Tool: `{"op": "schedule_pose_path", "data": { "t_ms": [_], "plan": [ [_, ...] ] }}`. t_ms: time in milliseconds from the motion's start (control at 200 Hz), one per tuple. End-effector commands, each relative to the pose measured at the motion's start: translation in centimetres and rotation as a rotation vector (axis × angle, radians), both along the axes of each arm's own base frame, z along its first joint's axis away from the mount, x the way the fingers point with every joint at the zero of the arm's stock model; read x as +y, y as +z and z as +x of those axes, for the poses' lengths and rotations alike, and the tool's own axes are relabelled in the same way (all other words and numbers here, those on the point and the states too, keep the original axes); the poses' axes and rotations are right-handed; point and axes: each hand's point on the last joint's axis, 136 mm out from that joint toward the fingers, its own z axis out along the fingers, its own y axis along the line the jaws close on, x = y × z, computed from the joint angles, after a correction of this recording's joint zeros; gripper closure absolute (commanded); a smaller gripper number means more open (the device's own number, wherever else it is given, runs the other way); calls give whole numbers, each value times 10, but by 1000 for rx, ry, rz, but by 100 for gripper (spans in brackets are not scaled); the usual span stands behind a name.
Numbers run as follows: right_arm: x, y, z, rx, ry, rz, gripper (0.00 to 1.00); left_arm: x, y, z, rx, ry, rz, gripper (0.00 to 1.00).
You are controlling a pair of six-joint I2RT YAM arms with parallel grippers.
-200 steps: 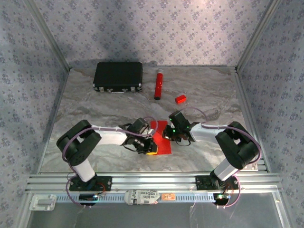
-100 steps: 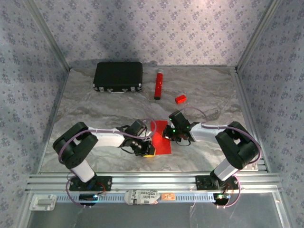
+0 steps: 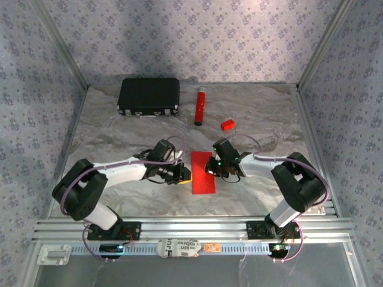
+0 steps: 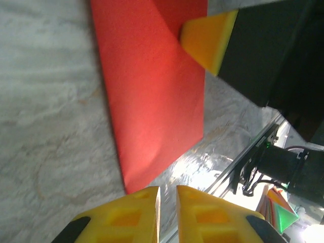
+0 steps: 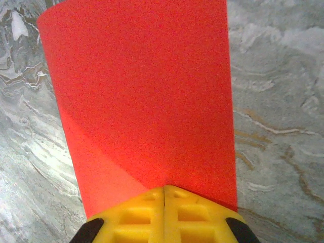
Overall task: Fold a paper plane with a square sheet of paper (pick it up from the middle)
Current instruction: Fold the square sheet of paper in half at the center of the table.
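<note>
Paper (image 3: 203, 173), red and folded to a narrow strip, lies flat on the table (image 3: 119, 137) between the two grippers. Its long axis runs near to far.

At its left long edge, toward the near end, sits the left gripper (image 3: 181, 175). The jaws are all but closed, with only a thin slit between them and nothing in it. In the left wrist view a corner of the paper lies just off its tips, apart from them.

A little farther along, on the right long edge, is the right gripper (image 3: 210, 168). Its jaws are fully closed and the tips rest on the paper's margin. Whether they pinch the edge or only press it down, I cannot tell. From those tips the paper stretches leftward across to the other gripper, and the diagonal edge of a shadow shows on it.

So the right arm is the one on the paper and the left is just beside it. Any further fold would likely run along the long axis, with the right tips as anchor and the left reaching rightward for the free edge.

Well beyond, by the back wall, lie a black case (image 3: 149, 95), a red tube (image 3: 198, 106) and a small red block (image 3: 227, 124).
</note>
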Motion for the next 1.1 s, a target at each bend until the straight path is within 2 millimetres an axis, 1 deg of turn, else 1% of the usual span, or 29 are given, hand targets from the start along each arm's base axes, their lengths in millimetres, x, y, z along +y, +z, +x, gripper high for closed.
{"op": "schedule_pose_path", "data": {
  "t_ms": [0,95,180,295,390,470,595,690,740,829,939,1009,1094],
  "plan": [
    [-31,-32,-20,107,-21,-145,100,-21,13,14,-8,-8,-76,84],
    [-33,-34,-22,114,-24,-145,100,-27,6,20,1,-6,-74,84],
    [-33,-36,-23,118,-28,-142,100,-31,-1,22,15,-13,-73,84],
    [-34,-37,-25,122,-31,-142,100,-33,-15,13,58,-38,-66,84],
    [-35,-38,-26,122,-33,-145,100,-33,-26,1,87,-73,-56,84],
    [-37,-39,-28,126,-34,-149,100,-26,-39,-7,109,-85,-19,84],
    [-36,-39,-28,124,-37,-147,100,-7,-65,-20,147,-83,73,85],
    [-37,-39,-28,124,-39,-149,100,2,-75,-23,144,-80,117,85],
    [-36,-39,-28,124,-39,-149,100,2,-75,-23,141,-81,121,85],
    [-36,-39,-28,122,-40,-149,100,-1,-70,-21,133,-83,108,86],
    [-37,-40,-29,125,-39,-153,100,-7,-53,-17,97,-85,70,88],
    [-37,-39,-30,124,-37,-153,100,-11,-40,-16,74,-91,42,93],
    [-37,-39,-30,123,-39,-154,100,-14,-28,-15,55,-90,22,94]
  ]
}}
